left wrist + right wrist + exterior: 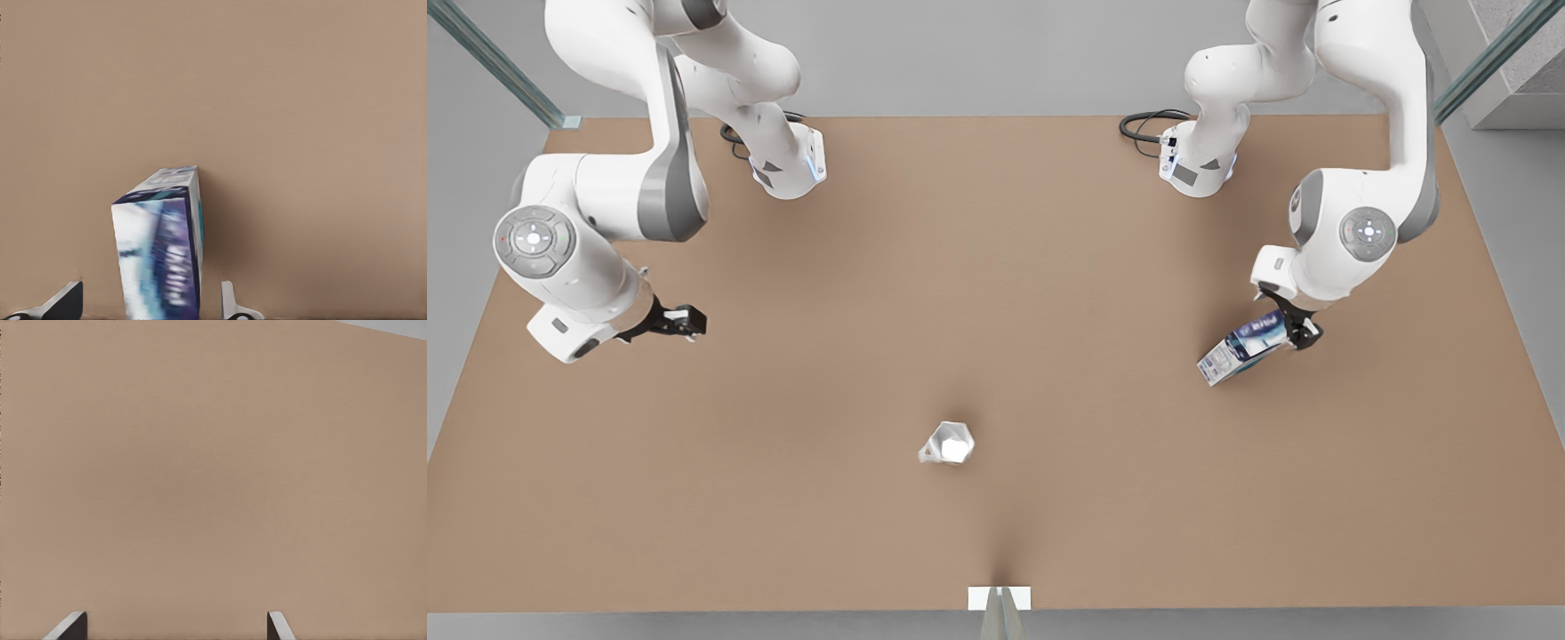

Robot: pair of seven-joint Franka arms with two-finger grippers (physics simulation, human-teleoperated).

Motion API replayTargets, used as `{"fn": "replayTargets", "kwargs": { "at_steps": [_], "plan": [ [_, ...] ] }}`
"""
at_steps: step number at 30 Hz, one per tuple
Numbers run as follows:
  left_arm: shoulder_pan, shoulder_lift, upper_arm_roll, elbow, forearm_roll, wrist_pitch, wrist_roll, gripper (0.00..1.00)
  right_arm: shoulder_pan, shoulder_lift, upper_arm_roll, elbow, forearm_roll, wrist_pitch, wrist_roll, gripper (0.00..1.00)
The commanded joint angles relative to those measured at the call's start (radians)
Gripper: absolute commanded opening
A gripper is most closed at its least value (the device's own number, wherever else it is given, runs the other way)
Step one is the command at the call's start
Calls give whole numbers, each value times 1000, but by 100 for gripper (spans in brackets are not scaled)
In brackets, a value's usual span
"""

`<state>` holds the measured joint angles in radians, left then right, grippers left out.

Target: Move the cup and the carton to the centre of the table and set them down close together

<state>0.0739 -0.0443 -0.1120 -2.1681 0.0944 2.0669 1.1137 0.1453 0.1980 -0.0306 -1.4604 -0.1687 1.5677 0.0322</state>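
One carton (1243, 347) gripped by left gripper (1296, 331): carry level toward cup (948, 443), set down beside. Right gripper (680, 322) open, empty, waiting.

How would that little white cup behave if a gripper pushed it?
The cup would probably tip rather than slide: it tapers from a wide rim to a narrow foot. Its faceted sides may resist rolling once it is over. Being small and open, it likely weighs little and would skid across the plain table.

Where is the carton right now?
The carton is on the front view's right, tilted at the left gripper, well away from the cup near the table's centre.
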Motion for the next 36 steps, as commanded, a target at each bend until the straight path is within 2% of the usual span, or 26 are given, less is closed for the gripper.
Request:
{"fn": "replayTargets", "kwargs": {
  "at_steps": [1, 10, 13, 15, 24, 36],
  "plan": [
    [40, 0, 0, -1, 11, 2, 0, 100, -1, 0, 0, 0, 0, 0, 0, 100],
    [47, 52, -5, -1, 11, 24, -14, 100, -3, 6, 0, 0, 5, 6, 0, 100],
    [37, 98, -6, 53, 15, 16, -14, 100, -3, 6, 0, 0, 5, 6, 0, 100],
    [1, 156, -3, 152, 15, -56, -12, 100, -3, 6, 0, -2, 5, 5, 0, 100],
    [1, 179, -23, 149, 13, -77, -17, 100, -3, 8, 0, -2, 6, 8, 0, 100],
    [-3, 153, -3, 39, 13, -42, -8, 100, -3, 9, 0, -2, 6, 8, 0, 100]
  ]
}}
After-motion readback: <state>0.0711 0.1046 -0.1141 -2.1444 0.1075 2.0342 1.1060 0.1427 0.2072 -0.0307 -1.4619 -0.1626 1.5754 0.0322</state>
